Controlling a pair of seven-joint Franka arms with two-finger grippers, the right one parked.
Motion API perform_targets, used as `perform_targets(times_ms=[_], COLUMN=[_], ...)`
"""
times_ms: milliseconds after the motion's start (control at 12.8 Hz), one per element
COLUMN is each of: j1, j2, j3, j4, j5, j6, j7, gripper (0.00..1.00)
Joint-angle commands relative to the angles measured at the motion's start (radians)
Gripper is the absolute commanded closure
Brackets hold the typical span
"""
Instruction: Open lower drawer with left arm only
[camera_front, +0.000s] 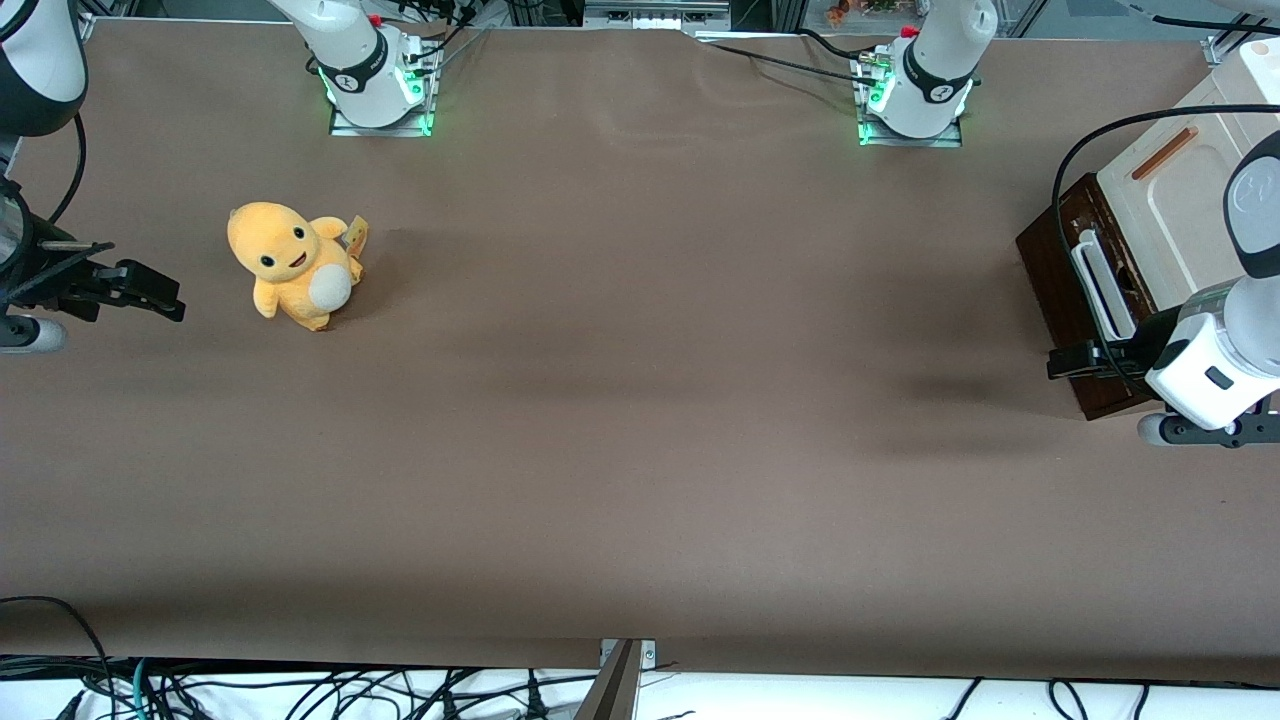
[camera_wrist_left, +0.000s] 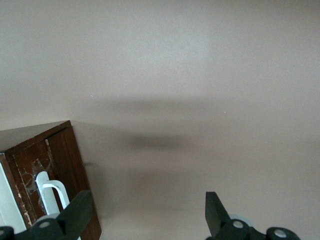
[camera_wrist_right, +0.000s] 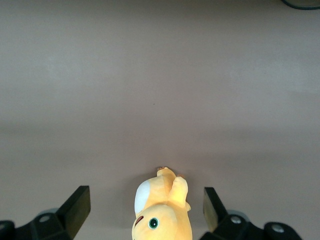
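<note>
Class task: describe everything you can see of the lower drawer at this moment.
The lower drawer has a dark brown, worn wooden front with a long white bar handle. It sits at the working arm's end of the table, below a cream panel. The left arm's gripper, fingers open, hovers at the handle's nearer end, gripping nothing.

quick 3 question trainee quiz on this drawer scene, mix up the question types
1. True or false: the left arm's gripper is shut on the white bar handle of the lower drawer.
2. Multiple choice: the yellow plush toy lies
A. on top of the cabinet
B. toward the parked arm's end of the table
C. inside the lower drawer
3. Fill in: the gripper fingers are ____.

Key
1. False. It hangs open just beside the handle, not gripping it.
2. B
3. open
</note>
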Motion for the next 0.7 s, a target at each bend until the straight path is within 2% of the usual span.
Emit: perform_targets(times_ms=[0, 625], j1=[-0.002, 0.006], j2=[-0.014, -0.014], j3=[-0.003, -0.005], j4=[-0.013, -0.007], j5=[-0.009, -0.009], j6=[-0.005, -0.005], j7=[0.020, 0.017], gripper=[0.00, 0.00])
